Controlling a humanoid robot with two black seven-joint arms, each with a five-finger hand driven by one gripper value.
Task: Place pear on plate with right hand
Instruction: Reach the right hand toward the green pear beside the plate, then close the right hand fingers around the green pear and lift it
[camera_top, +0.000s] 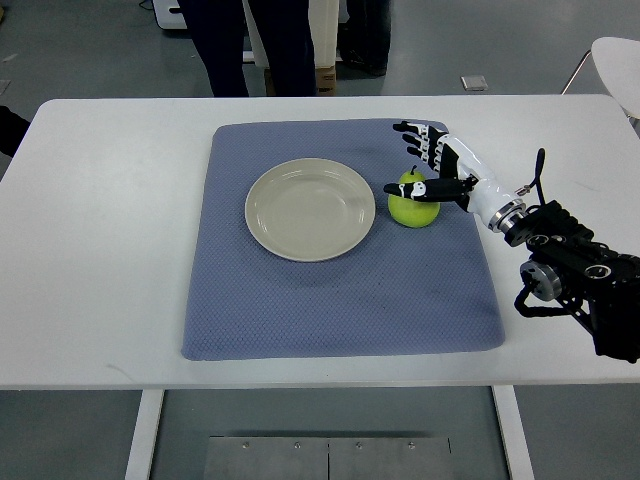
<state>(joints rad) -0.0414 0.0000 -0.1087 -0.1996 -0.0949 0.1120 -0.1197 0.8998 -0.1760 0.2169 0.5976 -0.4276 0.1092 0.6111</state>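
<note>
The right hand (432, 165) reaches in over the blue mat (340, 290), and there's the pear (414, 205), green and standing stem-up on the mat, just beside the plate's (275, 225) right rim. The thumb lies across the pear's top front, and the other fingers (418, 140) are spread out behind it, not closed on it; nothing is pinched yet from where I stand.

That pear looks firm and light, but the skin is smooth and the shape round, so I'd expect it to roll or slip out of a loose grip. The widest part of the body, thumb on one side and fingers on the other, seems the safest place to hold.

The plate is empty and shallow with a low rim, so only a small lift should be needed to clear it. Plenty of open mat all round, and the white surface (100, 250) is wide. A person's legs (245, 45) stand beyond the far edge, well apart from the work.
</note>
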